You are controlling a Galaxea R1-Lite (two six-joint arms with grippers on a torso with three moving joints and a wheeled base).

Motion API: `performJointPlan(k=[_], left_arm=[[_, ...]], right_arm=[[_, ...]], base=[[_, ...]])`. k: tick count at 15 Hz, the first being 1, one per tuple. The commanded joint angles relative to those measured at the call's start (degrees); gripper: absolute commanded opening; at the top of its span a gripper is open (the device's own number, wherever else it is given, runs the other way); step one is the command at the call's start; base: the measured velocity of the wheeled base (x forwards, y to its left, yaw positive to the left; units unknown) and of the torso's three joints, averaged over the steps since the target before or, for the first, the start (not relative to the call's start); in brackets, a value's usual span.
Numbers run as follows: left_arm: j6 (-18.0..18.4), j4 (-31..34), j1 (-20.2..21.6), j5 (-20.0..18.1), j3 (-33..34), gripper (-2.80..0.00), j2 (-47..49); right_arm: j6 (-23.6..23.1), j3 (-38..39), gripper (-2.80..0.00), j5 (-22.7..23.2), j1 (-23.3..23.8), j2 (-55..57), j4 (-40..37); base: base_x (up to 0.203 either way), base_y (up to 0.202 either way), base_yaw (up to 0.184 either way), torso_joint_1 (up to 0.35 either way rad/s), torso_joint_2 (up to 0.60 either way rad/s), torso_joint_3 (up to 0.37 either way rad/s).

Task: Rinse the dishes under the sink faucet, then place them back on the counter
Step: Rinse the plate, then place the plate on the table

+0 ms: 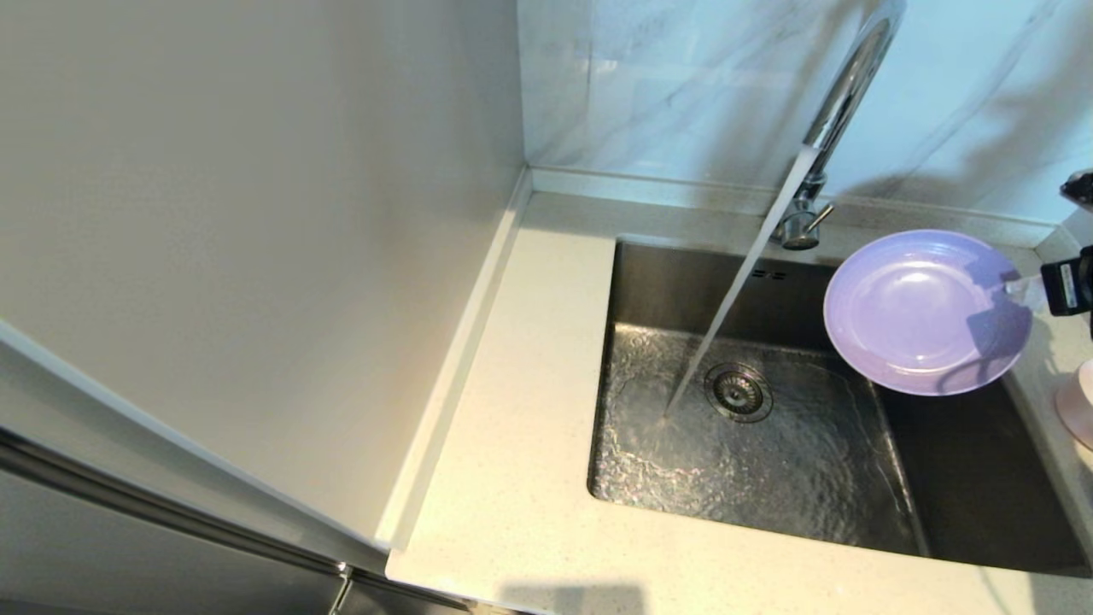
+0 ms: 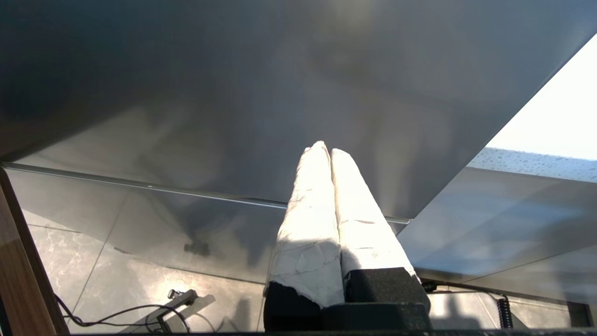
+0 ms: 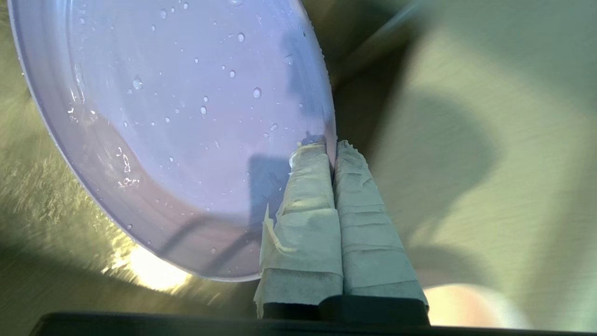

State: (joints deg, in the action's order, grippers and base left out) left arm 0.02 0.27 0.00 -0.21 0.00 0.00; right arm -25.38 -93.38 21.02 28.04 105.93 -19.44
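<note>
- Head view: plate point(image 1: 926, 312) hangs over the right part of the sink point(image 1: 973, 504), clear of the water stream point(image 1: 734, 290) that falls from the faucet point(image 1: 841, 94) to a spot beside the drain point(image 1: 739, 391). The right gripper point(image 1: 1025, 289) grips it at the rim on its right edge, so it is carried from one side only. A pale pink cup point(image 1: 1078, 414) shows at the frame's right edge, on the counter point(image 1: 512, 427). No bowl is in sight.
- Handling, as a judgement: the plate looks stiff, light, glossy and wet, so a rim pinch may slip or let it swivel. It would likely chip if dropped into the steel basin. A hold taken deeper over the rim seems safer.
- Left wrist view: left gripper point(image 2: 330, 150) is parked with its wrapped fingers point(image 2: 308, 224) pressed together and nothing between them, below a grey panel and above floor tiles. Nothing of the task appears here, and the head view does not show this arm.
- Right wrist view: right gripper point(image 3: 334, 145) has its pads point(image 3: 303, 200) pinched on the plate's point(image 3: 186, 130) rim. Droplets bead on the face. The head view shows neither the grip nor the droplets this plainly. This view hides the faucet and the stream.
</note>
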Motion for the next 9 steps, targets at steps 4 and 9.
performJointPlan(k=[4, 9], left_arm=[[0.0, 0.0, 0.0, 0.0, 0.0, -2.80, 0.0], [0.0, 0.0, 0.0, 0.0, 0.0, -2.80, 0.0]], right_arm=[[2.4, 2.6, -2.80, 0.0, 4.5, -4.4, 20.5], [10.5, 6.2, -2.80, -0.1, 10.1, -5.9, 36.5]], base=[[0.000, 0.000, 0.000, 0.000, 0.00, 0.000], [0.000, 0.000, 0.000, 0.000, 0.00, 0.000]])
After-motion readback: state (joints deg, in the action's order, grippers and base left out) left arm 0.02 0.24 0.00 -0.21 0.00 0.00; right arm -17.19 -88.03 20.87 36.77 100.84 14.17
